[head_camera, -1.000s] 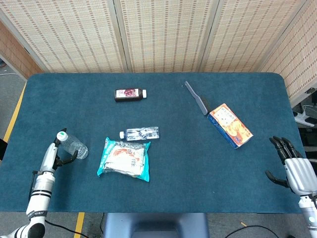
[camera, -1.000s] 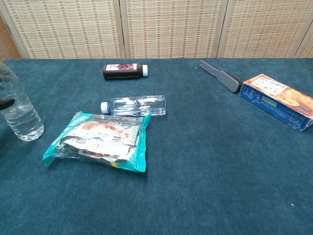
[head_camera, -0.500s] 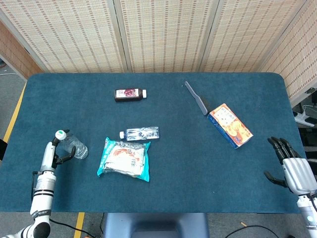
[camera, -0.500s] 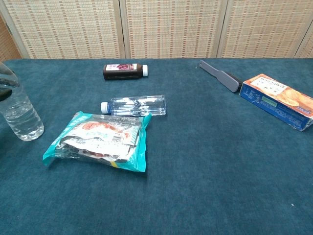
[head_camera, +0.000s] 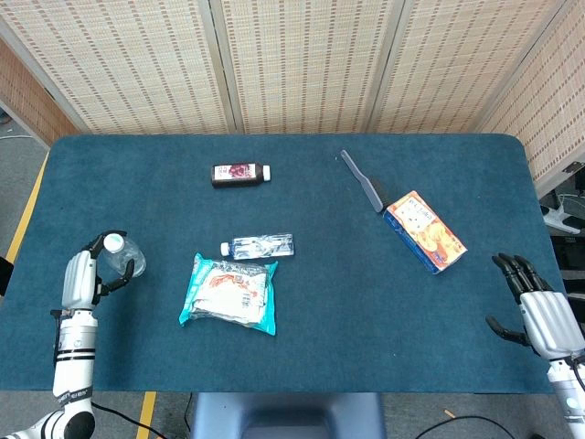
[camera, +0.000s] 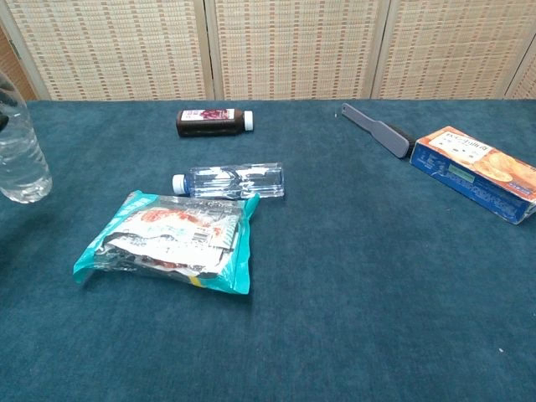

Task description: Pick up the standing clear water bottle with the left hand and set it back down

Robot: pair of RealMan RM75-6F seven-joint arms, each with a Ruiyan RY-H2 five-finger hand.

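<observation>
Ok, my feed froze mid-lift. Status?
Left hand gripping standing water bottle, lifted off the table. Right hand open, idle at table edge. Snack bag nearby, not obstructing.

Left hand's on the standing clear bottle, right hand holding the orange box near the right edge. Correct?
Not quite. The left hand does grip the standing clear bottle, but the right hand holds nothing; the head view shows it open, apart from the orange box.
</observation>
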